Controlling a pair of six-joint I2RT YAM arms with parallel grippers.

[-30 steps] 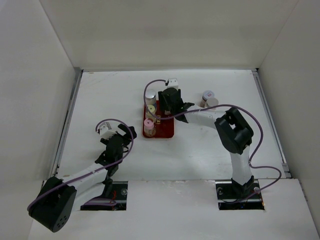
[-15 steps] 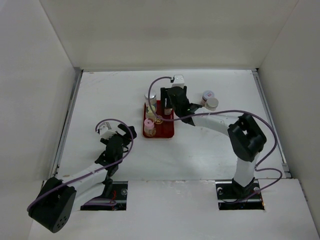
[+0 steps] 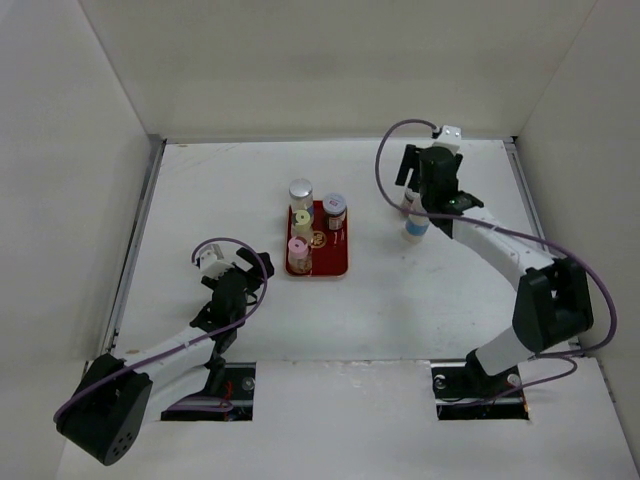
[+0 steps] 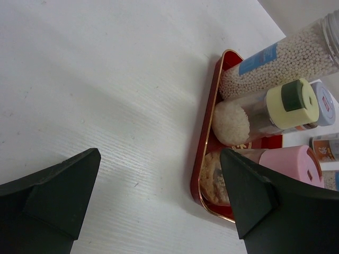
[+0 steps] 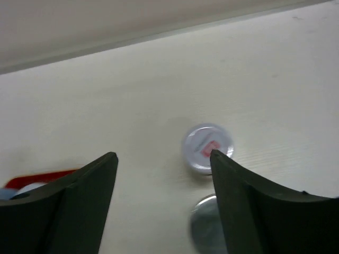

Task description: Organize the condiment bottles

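Fingers of the right gripper are spread wide with nothing between them. We see them hovering over the table well to the right of the red tray. Below them stand a white-capped bottle, framed in the gap, and a silver-capped bottle, blurred and just beside it.

A second ago this gripper was over the tray, and half a second ago it was low at the tray's far right part. Now it has swung clear to the right, and a lavender-capped bottle stands upright on that part of the tray, let go. We take that placement as finished.

Along the tray's left side we find the bead-filled bottle at the far end, the yellow-green-capped bottle in the middle and the pink-capped bottle nearest. That makes four condiment bottles on the tray and two outside it.

Our left gripper has not shifted. It waits low over the table, near and to the left of the tray, its fingers wide apart and empty.

We judge the task well past halfway, with the white-capped bottle as the next pick. Its silver-capped neighbour stands so close that closing on one may nudge the other over.
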